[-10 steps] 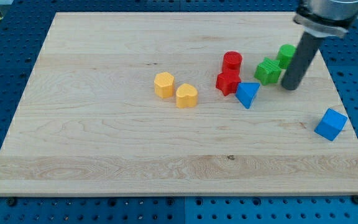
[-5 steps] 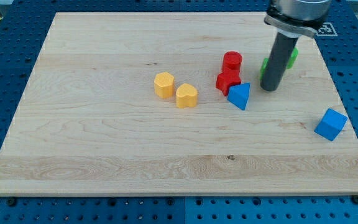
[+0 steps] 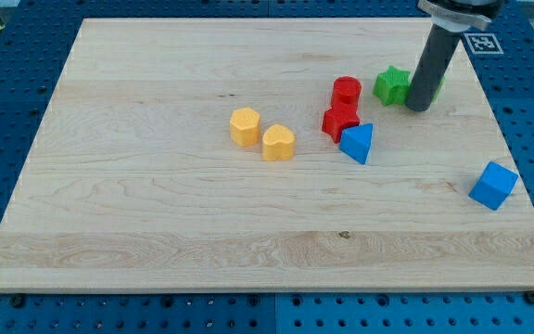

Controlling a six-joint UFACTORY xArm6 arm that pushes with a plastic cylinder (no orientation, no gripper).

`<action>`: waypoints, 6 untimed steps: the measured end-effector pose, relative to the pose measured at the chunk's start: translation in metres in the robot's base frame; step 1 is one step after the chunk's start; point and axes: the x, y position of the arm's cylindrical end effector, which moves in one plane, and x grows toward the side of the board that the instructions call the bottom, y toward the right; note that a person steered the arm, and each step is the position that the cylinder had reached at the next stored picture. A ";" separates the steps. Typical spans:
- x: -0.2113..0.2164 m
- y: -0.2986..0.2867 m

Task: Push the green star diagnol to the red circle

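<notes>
Camera view: my tip (image 3: 419, 108) beside green star (image 3: 393, 86).

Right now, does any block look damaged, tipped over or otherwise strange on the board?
Nothing stands out. All blocks sit flat and intact. My tip is just right of the green star, near the red circle, and largely hides another green block.

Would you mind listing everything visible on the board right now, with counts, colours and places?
green star: 1, green, upper right, just right of the red circle
green block: 1, green, mostly hidden behind the rod
red circle: 1, red, right of centre
red block: 1, red, just below the circle
blue triangle: 1, blue, beside the red block
blue cube: 1, blue, right edge
yellow blocks: 2, yellow, centre
board: 1, wooden
my tip: 1, dark, right of the star
</notes>
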 end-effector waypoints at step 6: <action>-0.065 -0.092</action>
